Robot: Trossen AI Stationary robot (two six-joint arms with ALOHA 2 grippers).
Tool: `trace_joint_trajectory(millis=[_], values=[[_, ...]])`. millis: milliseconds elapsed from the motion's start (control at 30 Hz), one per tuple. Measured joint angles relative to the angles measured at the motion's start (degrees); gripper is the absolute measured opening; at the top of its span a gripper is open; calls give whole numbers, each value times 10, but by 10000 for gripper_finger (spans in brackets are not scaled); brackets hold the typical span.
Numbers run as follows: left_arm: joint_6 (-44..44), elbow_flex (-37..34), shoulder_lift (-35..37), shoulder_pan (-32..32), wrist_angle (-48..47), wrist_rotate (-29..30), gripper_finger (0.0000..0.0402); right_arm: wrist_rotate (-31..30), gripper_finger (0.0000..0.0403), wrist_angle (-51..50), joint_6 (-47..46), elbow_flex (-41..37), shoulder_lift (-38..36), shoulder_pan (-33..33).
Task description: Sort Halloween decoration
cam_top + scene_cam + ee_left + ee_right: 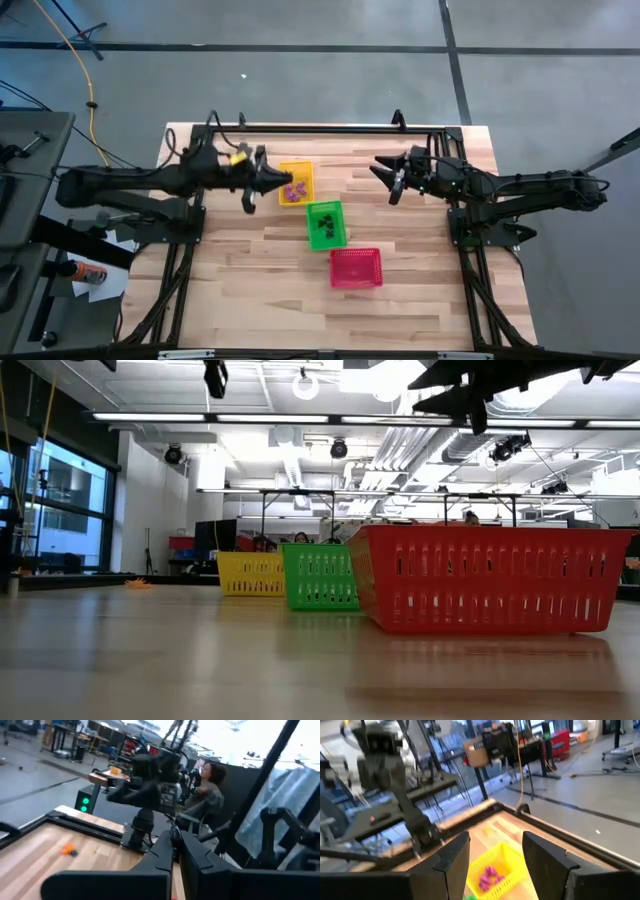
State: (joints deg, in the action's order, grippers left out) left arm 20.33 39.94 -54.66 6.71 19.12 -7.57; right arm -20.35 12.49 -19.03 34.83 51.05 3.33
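The left arm reaches in from the left edge of the high view, its hand [258, 181] left of centre with fingers pressed together. The right arm comes from the right edge, its hand [390, 180] right of centre, fingers [454, 857] spread apart, holding nothing.

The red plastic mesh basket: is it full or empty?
Empty: from above, the red plastic mesh basket shows only its bare floor, with no trinkets inside.
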Motion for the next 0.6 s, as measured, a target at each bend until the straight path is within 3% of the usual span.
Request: trace_joint_trajectory(millis=[233, 400, 600], values=[[-46, 0, -25, -56, 29, 68, 0, 58, 178, 76, 37, 0, 0, 0], [-51, 0, -27, -55, 33, 70, 0, 115, 178, 92, 66, 0, 0, 0], [-52, 0, -27, -55, 31, 70, 0, 123, 178, 92, 72, 0, 0, 0]])
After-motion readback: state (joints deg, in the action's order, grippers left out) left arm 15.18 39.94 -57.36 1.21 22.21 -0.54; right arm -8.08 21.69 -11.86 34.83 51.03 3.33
